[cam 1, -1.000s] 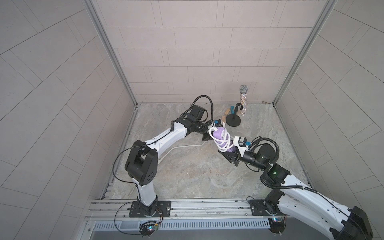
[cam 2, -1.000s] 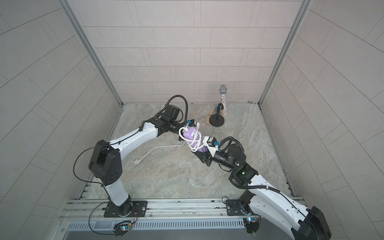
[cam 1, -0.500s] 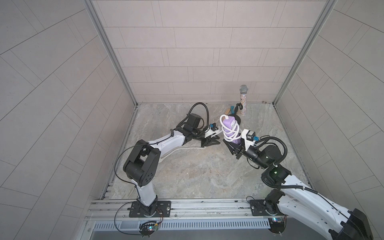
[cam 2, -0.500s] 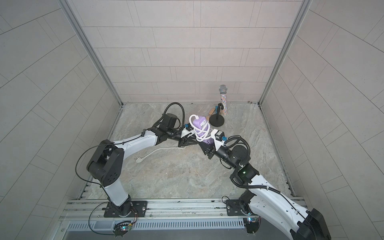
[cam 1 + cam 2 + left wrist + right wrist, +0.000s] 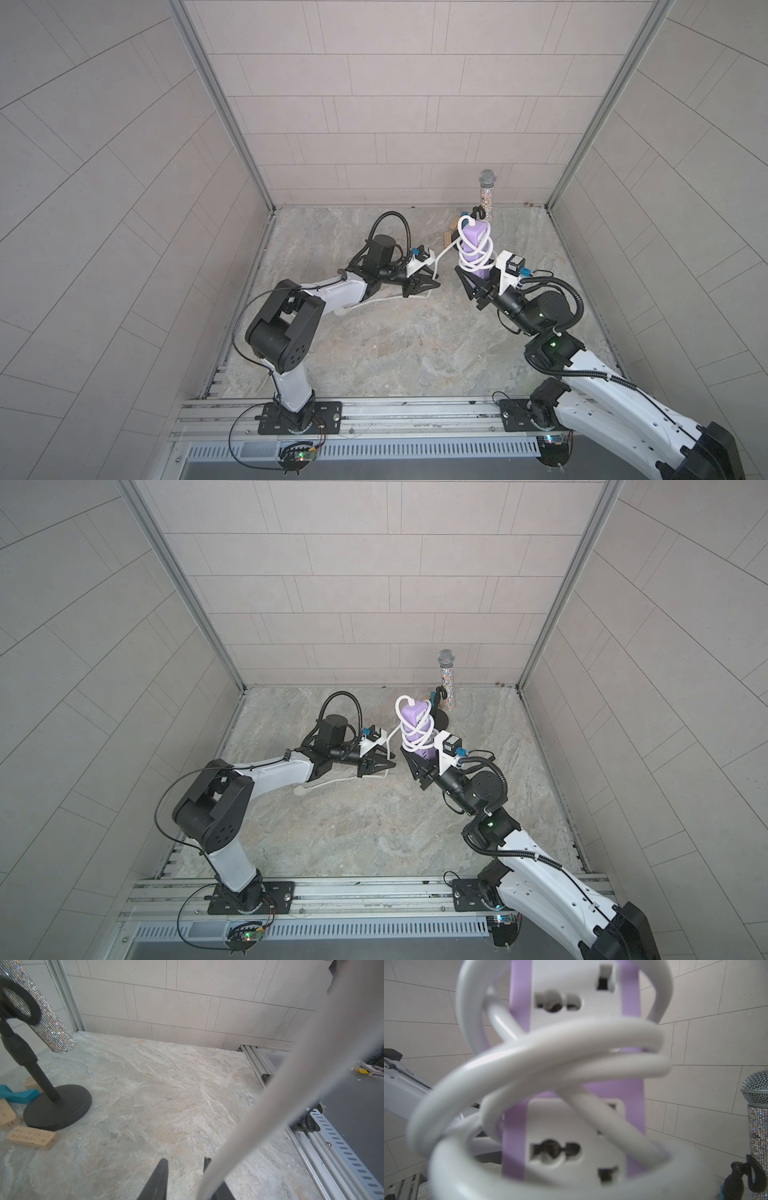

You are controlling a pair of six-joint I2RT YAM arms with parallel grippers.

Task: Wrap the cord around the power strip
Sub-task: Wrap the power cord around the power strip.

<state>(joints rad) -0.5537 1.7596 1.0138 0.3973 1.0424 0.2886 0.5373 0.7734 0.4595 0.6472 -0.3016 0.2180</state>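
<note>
Left wrist view first: left gripper [image 5: 186, 1164] has its jaws narrowly apart, bare desk [image 5: 166, 1084] showing between the tips, nothing pinched there; the cord [image 5: 291, 1084] crosses as a blurred white band right against one tip, outside the gap as far as I can tell; in a top view the plug [image 5: 340, 311] lies on the desk beside the left forearm; the loose cord runs from it past the left jaws, then rises to the right toward the power strip [image 5: 473, 239]; the strip is held off the desk, long axis nearly upright, with several loose turns already round it; right gripper [image 5: 476, 280] has its jaws clamped on the strip's lower end; glittery microphone [image 5: 486, 195] stands just behind. My read: the free cord lies on the left arm's side, so that arm is nearer; for the next turn I'd take the slack and carry it across the strip's long axis; the risk is the loose coils slipping off.
</note>
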